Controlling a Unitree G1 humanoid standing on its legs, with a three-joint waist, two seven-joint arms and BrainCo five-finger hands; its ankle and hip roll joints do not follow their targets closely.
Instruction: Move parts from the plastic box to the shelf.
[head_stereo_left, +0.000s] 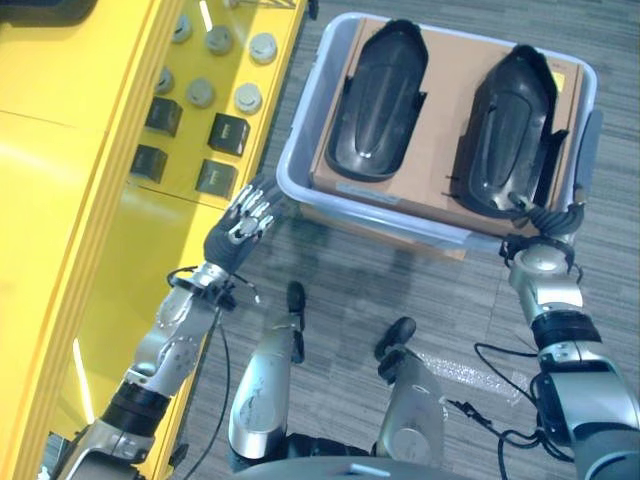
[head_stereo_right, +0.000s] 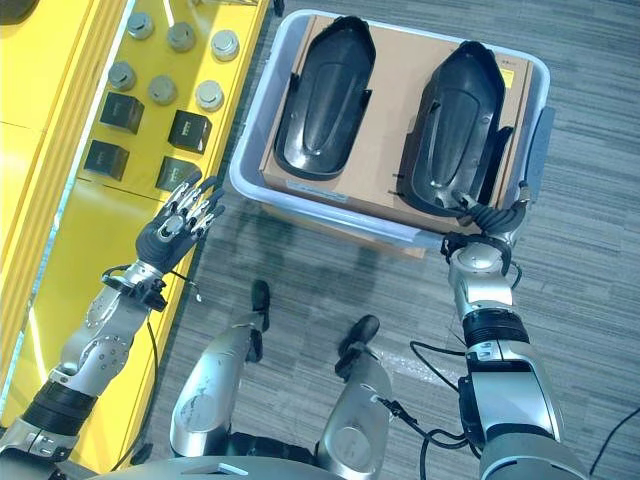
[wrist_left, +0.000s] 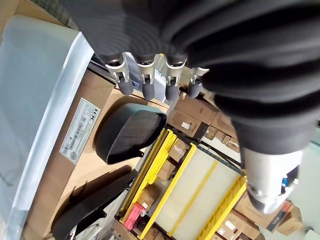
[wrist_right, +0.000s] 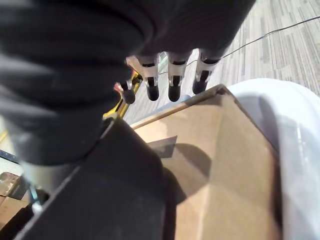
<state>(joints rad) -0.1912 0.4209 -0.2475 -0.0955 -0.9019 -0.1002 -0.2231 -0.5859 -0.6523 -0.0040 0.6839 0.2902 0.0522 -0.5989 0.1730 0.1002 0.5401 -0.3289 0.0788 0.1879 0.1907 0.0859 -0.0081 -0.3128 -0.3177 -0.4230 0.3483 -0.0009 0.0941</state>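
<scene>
Both black parts sit on cardboard in the plastic box w/ right hand at the near-right part's end, fingers straight, left hand spread by the near-left corner, so a one-ended lift prob tips it.

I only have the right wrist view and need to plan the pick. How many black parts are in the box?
Observer: Two black parts, a left one and a right one, lie side by side on cardboard in the box.
Operator: Where is the left hand?
Observer: The left hand is open, fingers spread, between the box's near left corner and the yellow shelf.
Operator: Anything on that shelf?
Observer: Grey round pieces and dark square blocks.
</scene>
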